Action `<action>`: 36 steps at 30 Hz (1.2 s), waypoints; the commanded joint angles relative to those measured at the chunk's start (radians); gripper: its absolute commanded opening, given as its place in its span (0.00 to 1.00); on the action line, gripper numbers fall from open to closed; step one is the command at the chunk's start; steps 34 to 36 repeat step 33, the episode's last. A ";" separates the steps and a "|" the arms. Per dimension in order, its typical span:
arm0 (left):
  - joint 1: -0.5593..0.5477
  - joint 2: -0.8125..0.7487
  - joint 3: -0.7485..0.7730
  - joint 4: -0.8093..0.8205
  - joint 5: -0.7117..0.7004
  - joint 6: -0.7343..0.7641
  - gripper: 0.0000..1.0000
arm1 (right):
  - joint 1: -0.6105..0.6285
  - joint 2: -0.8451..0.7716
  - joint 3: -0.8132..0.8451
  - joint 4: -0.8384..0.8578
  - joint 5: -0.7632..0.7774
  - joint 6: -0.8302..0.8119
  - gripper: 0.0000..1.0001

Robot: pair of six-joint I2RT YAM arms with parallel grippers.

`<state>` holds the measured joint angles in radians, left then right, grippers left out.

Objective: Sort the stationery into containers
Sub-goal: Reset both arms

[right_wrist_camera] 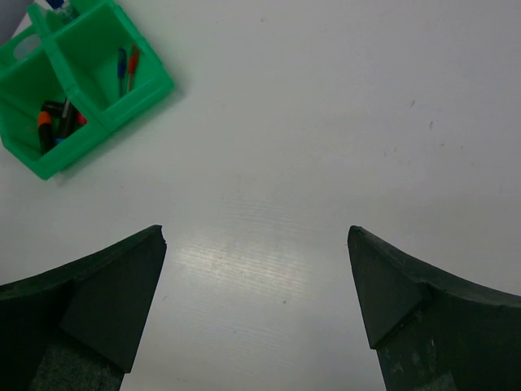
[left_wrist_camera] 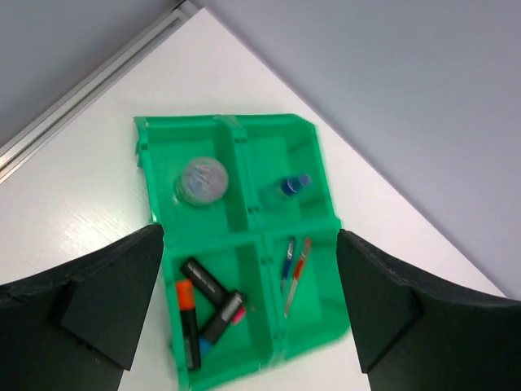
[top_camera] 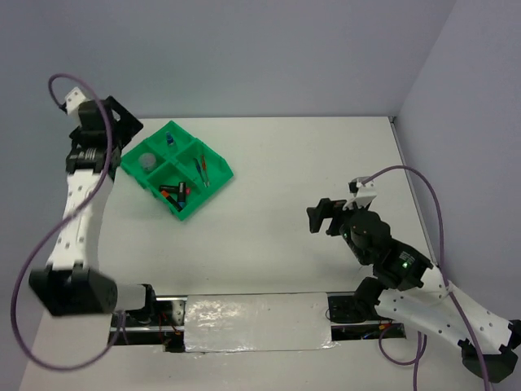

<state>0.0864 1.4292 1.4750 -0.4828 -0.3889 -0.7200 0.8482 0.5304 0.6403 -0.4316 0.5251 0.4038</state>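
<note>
Ahead of the black-fingered left claw (left_wrist_camera: 249, 236), the tray (left_wrist_camera: 220, 120) is bright green; in its compartments farthest from the claw, a clear greyish tape roll (left_wrist_camera: 203, 180) and a clear tube (left_wrist_camera: 285, 189) with blue cap; nearer, a blue pen (left_wrist_camera: 288, 262) and a red pen (left_wrist_camera: 299, 269); black highlighters (left_wrist_camera: 203, 281) tipped orange, pink, blue; table (left_wrist_camera: 81, 179) plain white.

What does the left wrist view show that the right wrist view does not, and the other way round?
Only the left wrist view shows the whole green tray with all four compartments. It includes the clear tape roll and the blue-capped tube seen whole.

Only the right wrist view shows a wide stretch of bare table. There the tray is cut off at the picture's corner and the tape roll is only partly in sight.

Both views show the highlighters in one compartment and the red and blue pens in the next. In both, the jaws are open and hold nothing.
</note>
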 commanded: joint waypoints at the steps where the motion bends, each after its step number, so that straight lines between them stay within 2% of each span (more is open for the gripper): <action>1: -0.017 -0.262 -0.157 -0.053 0.154 0.088 0.99 | 0.002 -0.010 0.145 -0.088 0.091 0.001 1.00; 5: -0.024 -0.478 -0.269 -0.137 0.136 0.194 0.99 | 0.003 -0.021 0.255 -0.226 0.167 -0.014 1.00; 9: -0.024 -0.653 -0.379 -0.166 0.119 0.301 0.99 | 0.000 -0.044 0.312 -0.280 0.225 -0.054 1.00; 13: -0.030 -0.837 -0.482 -0.188 0.015 0.269 0.99 | 0.003 -0.058 0.383 -0.421 0.289 -0.043 1.00; 18: -0.045 -1.062 -0.637 -0.111 0.071 0.272 0.99 | 0.003 -0.118 0.412 -0.492 0.365 -0.049 1.00; 24: -0.080 -1.129 -0.656 -0.102 0.064 0.255 0.99 | 0.003 -0.233 0.369 -0.417 0.337 -0.069 1.00; 36: -0.079 -1.113 -0.662 -0.088 0.090 0.260 0.99 | 0.002 -0.207 0.374 -0.429 0.348 -0.054 1.00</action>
